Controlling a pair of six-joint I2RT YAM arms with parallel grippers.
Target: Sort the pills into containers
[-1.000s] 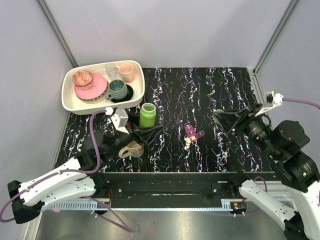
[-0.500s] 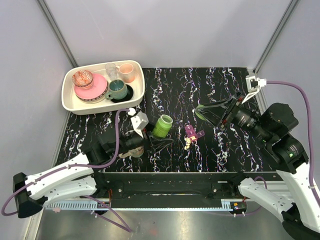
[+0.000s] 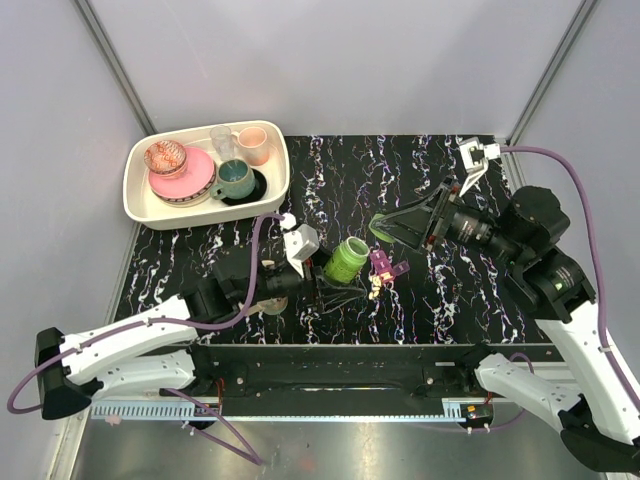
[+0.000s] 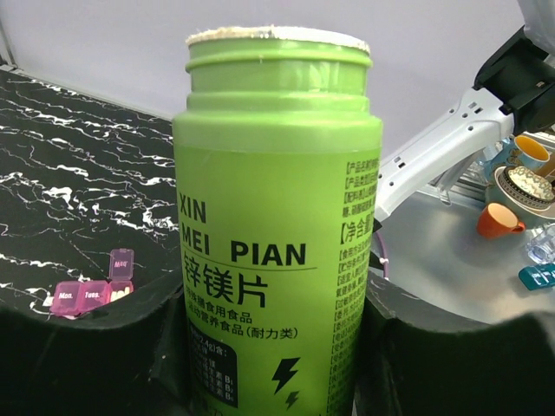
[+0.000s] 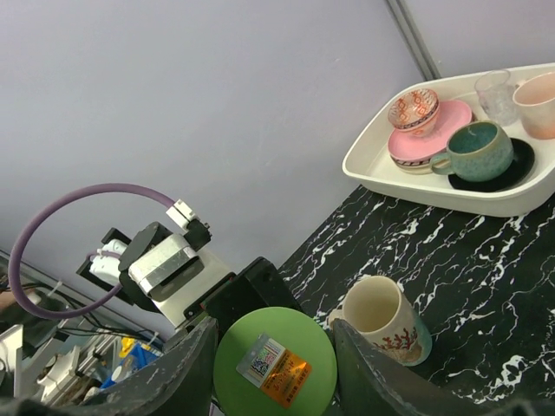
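My left gripper (image 3: 338, 279) is shut on the lime-green bottle (image 3: 347, 261), which leans toward the right with its capless mouth near the pill box. In the left wrist view the bottle (image 4: 277, 217) fills the middle between the black fingers (image 4: 87, 355). The purple pill box (image 3: 384, 265) lies just right of the bottle, one lid flipped up, and the left wrist view shows the box (image 4: 87, 293) too. Pale pills (image 3: 374, 288) lie beside it. My right gripper (image 3: 392, 226), above the box, is shut on the green cap (image 5: 276, 364).
A white tray (image 3: 140, 205) of cups, a bowl and a glass stands at the back left. A beige mug (image 5: 381, 317) lies on the black tabletop, partly under my left arm (image 3: 150, 335). Grey walls close in the back and sides.
My left arm carried the bottle right toward the pill box and tilted it over. My right arm swung left with the cap, ending above the box.
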